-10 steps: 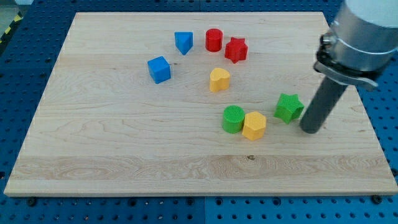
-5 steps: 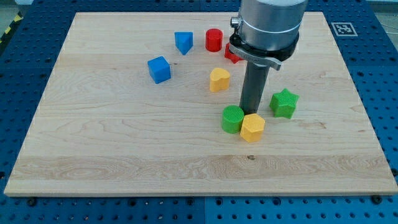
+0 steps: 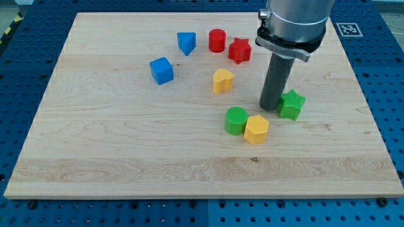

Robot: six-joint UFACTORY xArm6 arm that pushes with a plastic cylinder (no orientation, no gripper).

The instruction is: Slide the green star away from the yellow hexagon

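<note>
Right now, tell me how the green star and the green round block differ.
The green star has pointed arms; the green round block is a ribbed cylinder. The star sits alone toward the view's right, while the round block touches the yellow hexagon. My tip stands right at the star's left edge, with the round block farther off to its lower left. Both are the same green and rest flat on the wooden board.

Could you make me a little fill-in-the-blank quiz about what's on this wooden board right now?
1. My tip sits just to the view's left of the green ____.
2. The yellow hexagon touches the green ____ on its left.
3. The red cylinder stands beside the red ____.
4. Farthest toward the view's left is the blue ____.

Missing words: star; cylinder; star; cube.
</note>
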